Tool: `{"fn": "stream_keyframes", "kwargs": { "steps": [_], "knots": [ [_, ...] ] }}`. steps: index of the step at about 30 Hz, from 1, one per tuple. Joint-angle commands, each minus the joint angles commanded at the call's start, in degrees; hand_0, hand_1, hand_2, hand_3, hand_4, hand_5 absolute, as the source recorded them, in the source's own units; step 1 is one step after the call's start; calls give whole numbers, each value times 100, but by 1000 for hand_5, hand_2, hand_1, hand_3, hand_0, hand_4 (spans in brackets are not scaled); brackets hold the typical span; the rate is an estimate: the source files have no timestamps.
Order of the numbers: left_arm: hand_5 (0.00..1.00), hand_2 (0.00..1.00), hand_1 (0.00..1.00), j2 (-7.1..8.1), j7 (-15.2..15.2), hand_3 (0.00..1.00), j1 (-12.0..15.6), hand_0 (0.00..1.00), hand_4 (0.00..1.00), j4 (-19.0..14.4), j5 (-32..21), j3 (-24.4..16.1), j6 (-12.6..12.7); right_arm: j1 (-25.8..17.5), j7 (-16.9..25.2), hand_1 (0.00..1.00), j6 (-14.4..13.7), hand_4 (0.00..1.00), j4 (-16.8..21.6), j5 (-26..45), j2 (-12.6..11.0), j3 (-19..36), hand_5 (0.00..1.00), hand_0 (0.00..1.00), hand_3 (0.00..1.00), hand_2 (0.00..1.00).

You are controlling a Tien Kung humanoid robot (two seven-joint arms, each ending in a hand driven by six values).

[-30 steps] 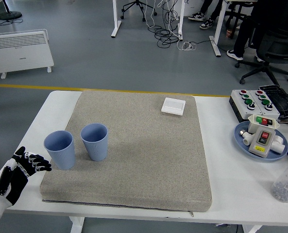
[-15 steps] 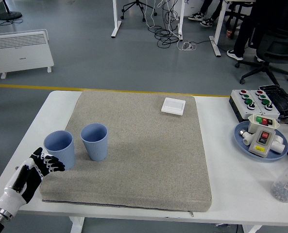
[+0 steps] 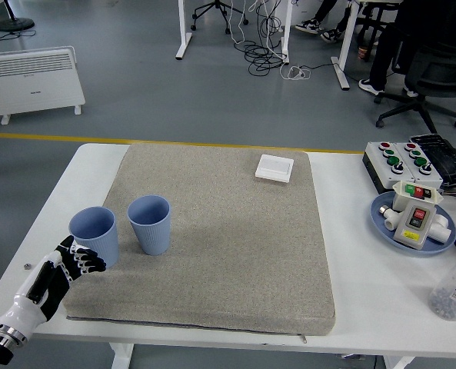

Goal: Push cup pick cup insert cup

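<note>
head view | left hand (image 3: 62, 267) open, fingers extended, holding nothing, just near-left of the left blue cup (image 3: 94, 235), placed to push it | second blue cup (image 3: 150, 224) just right of it, both upright on the grey mat (image 3: 235, 254) | since a second ago the hand advanced toward the cup; cups unmoved | right hand not visible

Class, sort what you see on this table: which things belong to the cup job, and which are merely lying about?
Belong to the job:
- left blue cup
- right blue cup
- left hand, fingers open, beside the left cup
- grey mat under both cups

Lying about:
- white square pad
- button box
- blue plate holding a switch unit
- jar
</note>
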Motion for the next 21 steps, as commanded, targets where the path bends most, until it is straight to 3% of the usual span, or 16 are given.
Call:
{"fn": "stream_keyframes", "kwargs": {
  "steps": [21],
  "knots": [
    [998, 497, 540, -31, -34, 448, -272, 541, 626, 453, 181, 239, -3, -11, -8, 626, -8, 119, 0, -22, 15, 1, 613, 754, 587, 611]
  ]
}}
